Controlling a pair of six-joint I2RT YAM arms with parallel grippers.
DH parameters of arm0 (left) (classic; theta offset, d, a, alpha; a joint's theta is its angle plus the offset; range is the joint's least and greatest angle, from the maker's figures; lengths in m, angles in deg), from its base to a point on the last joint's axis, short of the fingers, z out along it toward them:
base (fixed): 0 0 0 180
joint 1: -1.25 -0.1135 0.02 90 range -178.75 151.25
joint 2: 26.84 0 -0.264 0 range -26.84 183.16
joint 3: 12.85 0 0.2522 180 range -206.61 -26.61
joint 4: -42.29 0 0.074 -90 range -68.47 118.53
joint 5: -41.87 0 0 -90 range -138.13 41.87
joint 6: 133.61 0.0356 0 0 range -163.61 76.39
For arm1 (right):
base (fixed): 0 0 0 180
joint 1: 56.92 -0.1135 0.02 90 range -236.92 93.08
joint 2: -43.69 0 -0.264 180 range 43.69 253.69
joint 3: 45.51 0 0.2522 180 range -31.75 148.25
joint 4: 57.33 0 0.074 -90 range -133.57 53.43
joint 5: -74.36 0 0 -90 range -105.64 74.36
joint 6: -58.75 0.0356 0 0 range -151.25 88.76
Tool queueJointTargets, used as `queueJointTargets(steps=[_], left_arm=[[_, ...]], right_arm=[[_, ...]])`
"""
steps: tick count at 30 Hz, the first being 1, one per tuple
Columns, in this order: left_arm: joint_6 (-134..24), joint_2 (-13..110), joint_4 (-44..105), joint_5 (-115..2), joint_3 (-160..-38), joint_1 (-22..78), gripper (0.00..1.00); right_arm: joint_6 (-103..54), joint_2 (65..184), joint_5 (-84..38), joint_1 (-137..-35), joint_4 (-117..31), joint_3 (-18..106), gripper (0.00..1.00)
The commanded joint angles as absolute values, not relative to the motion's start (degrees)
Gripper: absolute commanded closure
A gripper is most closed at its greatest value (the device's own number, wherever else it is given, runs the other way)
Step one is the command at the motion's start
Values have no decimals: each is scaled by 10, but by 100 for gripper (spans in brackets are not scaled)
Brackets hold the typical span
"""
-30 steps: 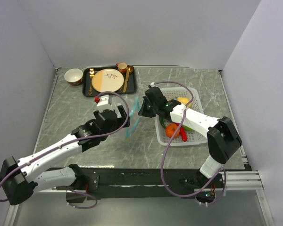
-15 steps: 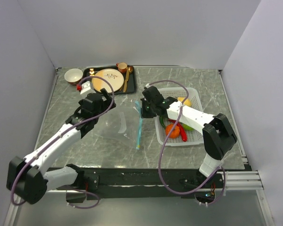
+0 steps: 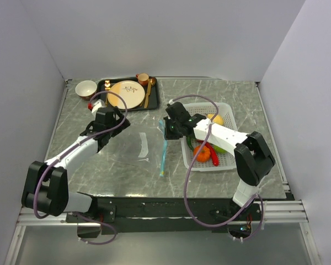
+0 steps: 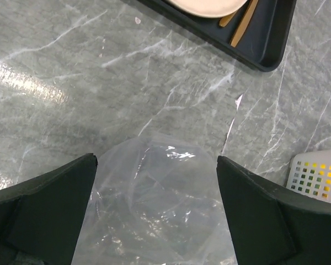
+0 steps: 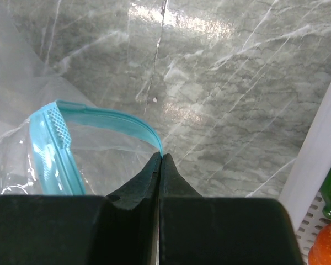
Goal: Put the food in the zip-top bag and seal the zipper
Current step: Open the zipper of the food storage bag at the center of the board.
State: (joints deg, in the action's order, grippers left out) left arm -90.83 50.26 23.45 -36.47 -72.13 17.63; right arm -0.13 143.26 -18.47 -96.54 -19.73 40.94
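Observation:
The clear zip-top bag lies flat on the table between the arms, its teal zipper along its right edge. My right gripper is shut on the far end of the zipper, which arcs left from my closed fingertips. The bag's mouth gapes a little there. My left gripper is open and empty, held above the bag's clear left end. The food sits in the white basket: orange pumpkin, red chilli, yellow pear, green pepper.
A black tray with the beige-and-orange plate, gold cutlery and a small cup stands at the back left. A white bowl sits left of it. The tray's corner shows in the left wrist view.
My left gripper has let go of the bag and drawn back left and away. The bag dropped from hanging between the arms to lying flat. My right gripper keeps its hold on the zipper.

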Motion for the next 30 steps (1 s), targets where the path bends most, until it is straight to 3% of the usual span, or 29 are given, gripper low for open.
queueJointTargets(steps=[1, 6, 10, 15, 18, 19, 21, 22, 23, 30], left_arm=[[-916, 501, 270, -399, -710, 168, 10], [-924, 479, 313, -406, -665, 162, 19], [-919, 474, 344, -426, -644, 150, 32], [-913, 484, 391, -449, -628, 146, 35], [-908, 499, 412, -465, -637, 142, 52], [-908, 503, 416, -468, -641, 140, 66], [-908, 523, 422, -477, -651, 136, 80], [-909, 535, 423, -487, -655, 135, 92], [-910, 540, 424, -490, -660, 134, 96], [-906, 538, 406, -483, -662, 117, 99]], right_arm=[[-10, 1438, -192, -959, -199, 420, 100], [-7, 1434, -200, -953, -202, 422, 100], [-9, 1434, -213, -953, -203, 424, 100], [-13, 1432, -221, -953, -200, 429, 100], [-15, 1429, -233, -952, -203, 425, 100], [-18, 1427, -238, -952, -205, 424, 100], [-19, 1425, -243, -952, -207, 419, 100], [-21, 1422, -243, -952, -208, 418, 100], [-22, 1422, -244, -952, -209, 416, 100], [-28, 1424, -241, -949, -197, 420, 100]])
